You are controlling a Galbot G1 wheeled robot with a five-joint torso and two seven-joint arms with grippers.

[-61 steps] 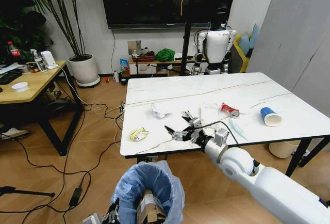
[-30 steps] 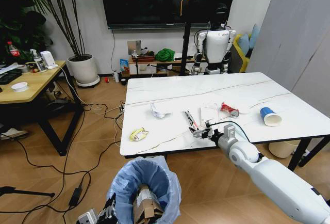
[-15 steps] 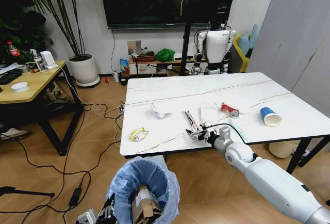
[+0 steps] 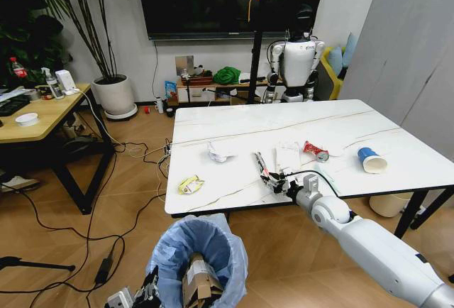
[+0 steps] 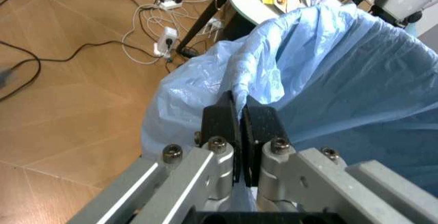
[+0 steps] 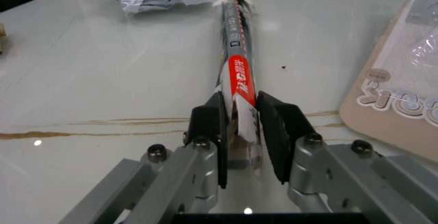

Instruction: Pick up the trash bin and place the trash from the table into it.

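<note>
Trash wrapper (image 6: 239, 70) in right gripper (image 6: 239, 126), seemingly.

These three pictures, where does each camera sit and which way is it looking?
Head view: from the robot's head, down at the table, trash bin and right arm.
Left wrist view: from the left wrist, at the left gripper pinching the bin's blue liner.
Right wrist view: from the right wrist, along the right gripper closed on a long narrow wrapper.
Shared: head and right wrist views both show the crumpled white paper.
</note>
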